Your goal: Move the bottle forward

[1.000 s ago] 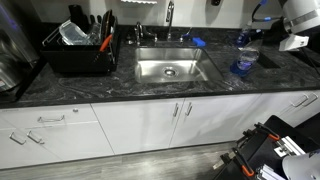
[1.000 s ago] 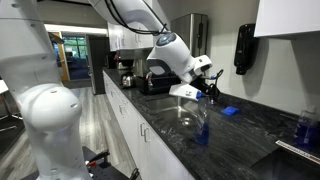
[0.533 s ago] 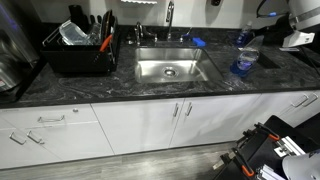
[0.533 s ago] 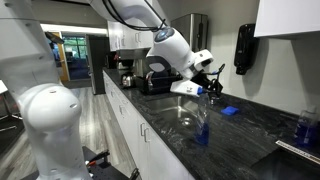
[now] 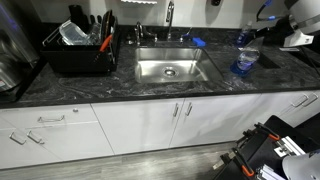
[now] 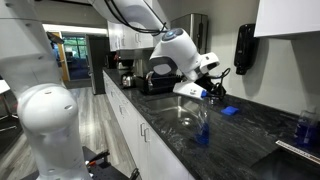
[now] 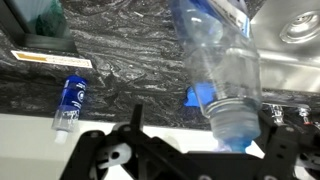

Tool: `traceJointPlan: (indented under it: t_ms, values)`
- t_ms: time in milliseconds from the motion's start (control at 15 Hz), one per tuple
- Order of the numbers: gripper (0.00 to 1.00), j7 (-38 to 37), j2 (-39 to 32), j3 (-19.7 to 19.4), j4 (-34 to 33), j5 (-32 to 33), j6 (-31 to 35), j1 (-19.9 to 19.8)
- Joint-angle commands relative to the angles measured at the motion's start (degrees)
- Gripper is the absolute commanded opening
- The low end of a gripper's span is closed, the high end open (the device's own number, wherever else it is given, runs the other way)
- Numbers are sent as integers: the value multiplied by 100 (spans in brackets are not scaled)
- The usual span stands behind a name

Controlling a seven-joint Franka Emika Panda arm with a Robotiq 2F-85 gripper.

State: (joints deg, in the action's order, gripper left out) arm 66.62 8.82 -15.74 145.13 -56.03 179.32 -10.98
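The bottle [image 5: 245, 57] is clear, blue-tinted, with a blue label band and blue cap. It stands upright on the dark counter right of the sink [image 5: 170, 68], and also shows in an exterior view [image 6: 202, 126]. In the wrist view I look down on its cap end [image 7: 222, 70], between the two dark fingers. My gripper [image 7: 205, 112] is open and empty. It hangs in the air above and beyond the bottle in both exterior views [image 6: 214, 82] [image 5: 292, 40], not touching it.
A black dish rack [image 5: 80, 48] stands left of the sink, the faucet [image 5: 169, 16] behind it. A flat blue sponge [image 6: 228, 110] [image 7: 197, 98] lies on the counter. A small blue container [image 7: 70, 98] stands near the wall. Another blue bottle [image 6: 303, 128] stands far along the counter.
My arm has barely moved, gripper open throughout. The bottle has stayed where it stands.
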Motion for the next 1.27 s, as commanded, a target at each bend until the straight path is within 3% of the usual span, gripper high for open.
traceJointPlan:
  t_ms: [0,133,200,333,400,667,933,1200]
  values:
    - [100,-976,234,185,-71,1141,-1072,-525]
    - [100,-1852,419,-60,-190,2173,-1662,-433]
    - [100,-2094,466,161,-303,2402,-1942,-670]
    - [100,-2608,627,187,-517,2947,-2396,-709]
    - [100,-2971,705,-120,-624,3367,-2579,-411]
    - [100,-3919,796,-124,-1025,4326,-3169,-352]
    - [100,-4452,759,-103,-1285,4870,-3540,-281]
    - [100,-4603,797,-113,-1376,5023,-3627,-188]
